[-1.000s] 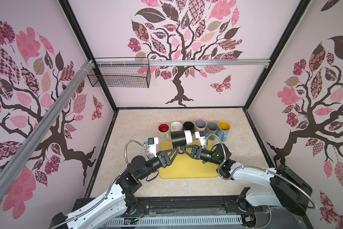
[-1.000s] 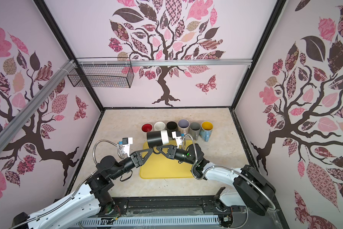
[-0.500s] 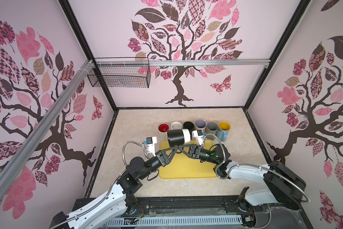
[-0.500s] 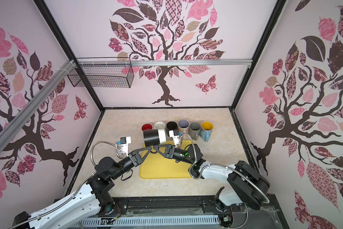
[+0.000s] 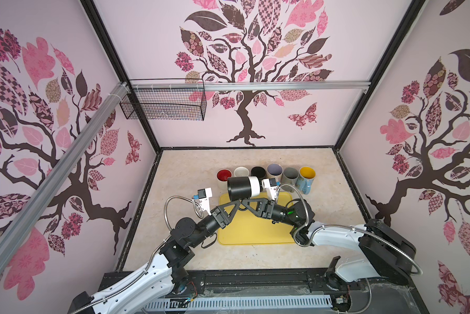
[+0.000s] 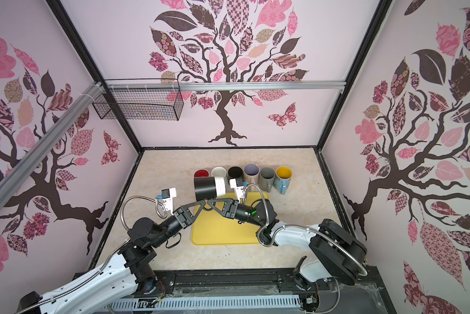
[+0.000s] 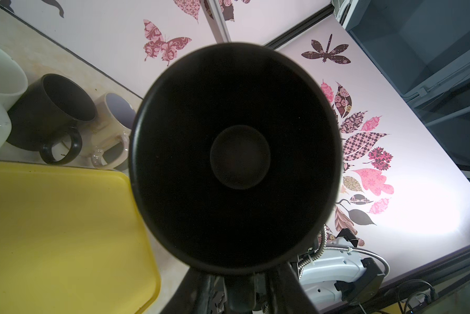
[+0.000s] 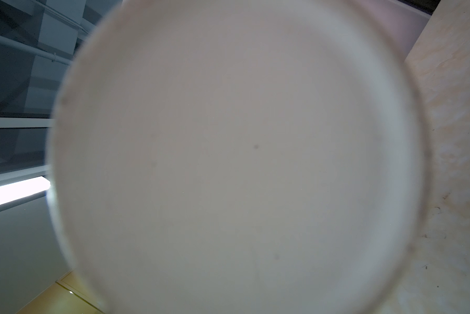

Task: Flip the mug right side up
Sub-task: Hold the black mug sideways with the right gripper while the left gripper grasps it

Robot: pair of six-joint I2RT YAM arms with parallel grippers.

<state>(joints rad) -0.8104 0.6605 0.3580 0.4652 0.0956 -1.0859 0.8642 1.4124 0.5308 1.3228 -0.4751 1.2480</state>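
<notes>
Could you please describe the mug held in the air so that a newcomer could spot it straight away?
Find the yellow tray. Above its far edge, in front of the six upright mugs, is the mug. It is the only one on its side in the air, and it is black with a white base.

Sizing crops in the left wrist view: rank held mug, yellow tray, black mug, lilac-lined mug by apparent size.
1. held mug (nearest camera)
2. yellow tray
3. black mug
4. lilac-lined mug, partly hidden: unsure

3 pale pink walls (image 5: 174, 127) with tree decals (image 5: 246, 119), beige marbled floor (image 5: 190, 168), wire basket (image 5: 163, 104) on aluminium rail (image 5: 282, 86).
</notes>
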